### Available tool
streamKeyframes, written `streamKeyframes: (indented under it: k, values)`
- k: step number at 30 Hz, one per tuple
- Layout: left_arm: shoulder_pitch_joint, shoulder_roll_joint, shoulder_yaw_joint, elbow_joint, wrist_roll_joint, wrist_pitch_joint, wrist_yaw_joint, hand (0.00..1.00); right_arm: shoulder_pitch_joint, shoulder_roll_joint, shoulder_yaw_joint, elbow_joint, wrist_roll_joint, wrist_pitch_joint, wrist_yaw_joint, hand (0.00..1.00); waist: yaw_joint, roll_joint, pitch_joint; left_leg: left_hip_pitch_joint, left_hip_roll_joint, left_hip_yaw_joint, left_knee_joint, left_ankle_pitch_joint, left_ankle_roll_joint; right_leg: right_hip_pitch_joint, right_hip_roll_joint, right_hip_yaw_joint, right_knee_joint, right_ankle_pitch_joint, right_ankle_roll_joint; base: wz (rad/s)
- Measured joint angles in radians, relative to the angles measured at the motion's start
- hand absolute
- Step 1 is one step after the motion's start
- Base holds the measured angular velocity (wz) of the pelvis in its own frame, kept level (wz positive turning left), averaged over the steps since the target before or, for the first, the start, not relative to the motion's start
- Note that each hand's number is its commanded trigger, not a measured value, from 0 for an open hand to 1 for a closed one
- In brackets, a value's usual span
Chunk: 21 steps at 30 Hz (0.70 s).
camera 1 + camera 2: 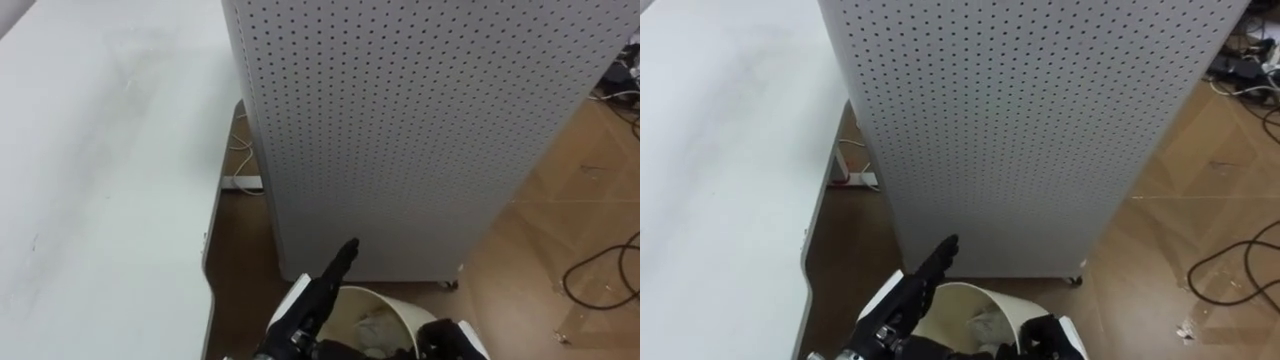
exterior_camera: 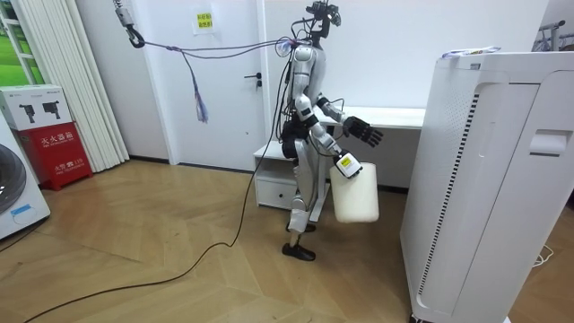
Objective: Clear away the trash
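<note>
The left hand [image 1: 312, 300] is reaching forward from the lower left with its dark fingers straight and released, pointing toward 1 o'clock and grasping nothing. The bin [image 1: 398, 308], a smooth white plastic container with a rounded rim, is hanging just beside that hand at its 4 o'clock. The right hand [image 1: 445, 338] is clenching the bin's rim at the 3 o'clock side and is carrying it; in the room view the bin is hanging below this hand, clear of the floor. The crumpled garbage [image 1: 377, 325], pale and creased like paper, is lying inside the bin, at 4 o'clock from the left hand and apart from its fingers. Directly ahead, at 12 o'clock, the perforated cabinet [image 1: 420, 130] is standing upright: a tall grey-white metal box whose flat face is carrying a regular grid of small round holes. A matte white table [image 1: 100, 180] is running along the 9 o'clock side. The wood-grain floor [image 1: 560, 220] is showing at 3 o'clock, with a dark cable [image 1: 600, 270] looping across it.
</note>
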Motion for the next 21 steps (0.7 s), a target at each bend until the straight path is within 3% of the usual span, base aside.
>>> streamKeyframes:
  k: [5,10,12,15,18,21]
  values:
    - [-0.002,0.012,0.013,-0.112,0.092,0.0,0.025,0.0,0.007,-0.01,0.0,-0.005,0.004,-0.003,-0.001,1.0,-0.024,0.001,-0.0029,0.051,-0.003,0.0,-0.013,0.0,0.0,0.053,0.0,0.001,-0.015,-0.001,0.002,0.0]
    - [0.001,0.038,0.016,-0.227,0.16,0.0,0.047,0.0,0.074,-0.016,-0.013,-0.013,0.026,-0.013,0.0,1.0,-0.047,0.004,-0.0229,0.128,-0.01,0.008,-0.048,0.0,-0.001,0.115,0.001,0.01,-0.035,-0.004,0.006,-0.07]
    - [0.002,0.041,0.033,-0.27,0.16,-0.002,0.056,0.0,0.098,-0.017,-0.03,-0.037,0.025,-0.013,0.003,1.0,-0.043,0.004,-0.0232,0.161,-0.009,0.035,-0.065,0.0,-0.001,0.121,0.003,0.024,-0.031,-0.004,0.006,-0.38]
    - [0.005,0.041,0.065,-0.301,0.163,-0.002,0.073,0.0,0.126,-0.022,-0.032,-0.071,0.035,-0.013,0.011,1.0,-0.042,0.002,-0.0244,0.211,-0.005,0.085,-0.083,-0.007,-0.005,0.135,0.004,0.012,-0.029,-0.002,0.003,-0.59]
    - [0.006,0.047,0.076,-0.317,0.164,-0.003,0.076,0.0,0.152,-0.019,-0.027,-0.074,0.044,-0.013,0.024,1.0,-0.034,0.001,-0.0259,0.25,-0.001,0.092,-0.086,-0.021,-0.009,0.156,0.002,-0.026,-0.028,0.004,-0.003,-0.48]
    - [0.006,0.043,0.089,-0.344,0.163,-0.003,0.091,0.0,0.154,-0.02,-0.029,-0.067,0.044,-0.013,0.042,1.0,-0.027,-0.002,-0.0258,0.262,0.002,0.114,-0.096,-0.023,-0.011,0.156,0.008,-0.023,-0.03,0.012,-0.005,-0.31]
